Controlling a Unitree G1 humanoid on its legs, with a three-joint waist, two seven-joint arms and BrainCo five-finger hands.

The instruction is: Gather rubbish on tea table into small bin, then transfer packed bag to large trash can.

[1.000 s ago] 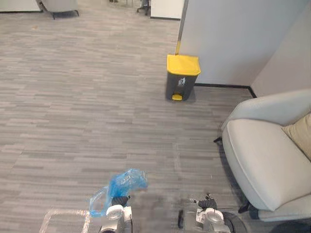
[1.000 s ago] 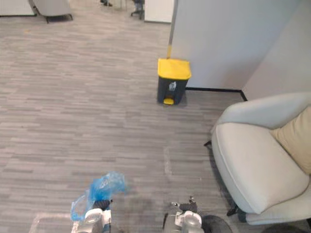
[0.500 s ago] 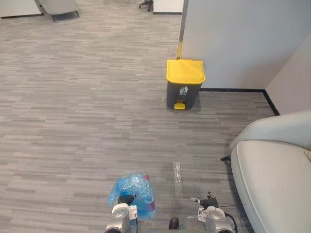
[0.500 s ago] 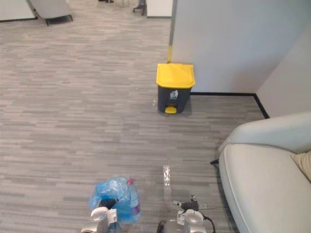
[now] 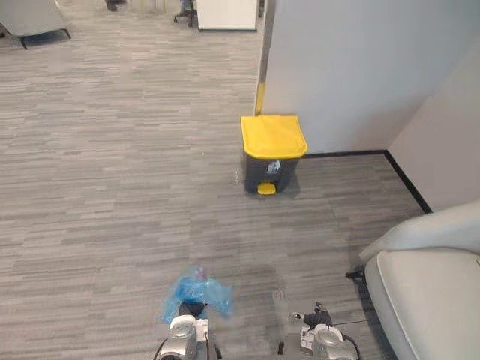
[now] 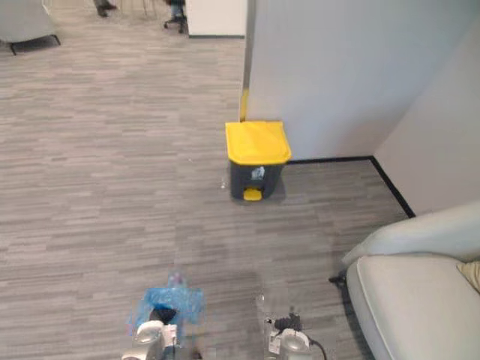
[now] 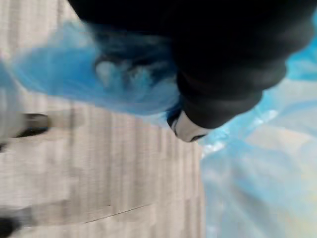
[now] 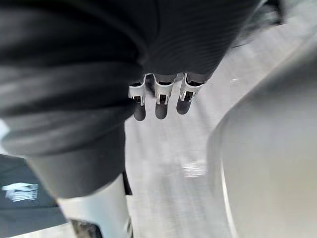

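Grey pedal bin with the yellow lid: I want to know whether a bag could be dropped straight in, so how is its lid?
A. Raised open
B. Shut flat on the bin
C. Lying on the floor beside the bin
B: the yellow lid lies flat over the whole top of the grey pedal bin, so no opening shows.

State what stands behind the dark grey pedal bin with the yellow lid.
A pale grey partition wall, its corner edged by a yellow strip, with black skirting along the floor. The dark grey bin covers the wall's foot directly behind it.
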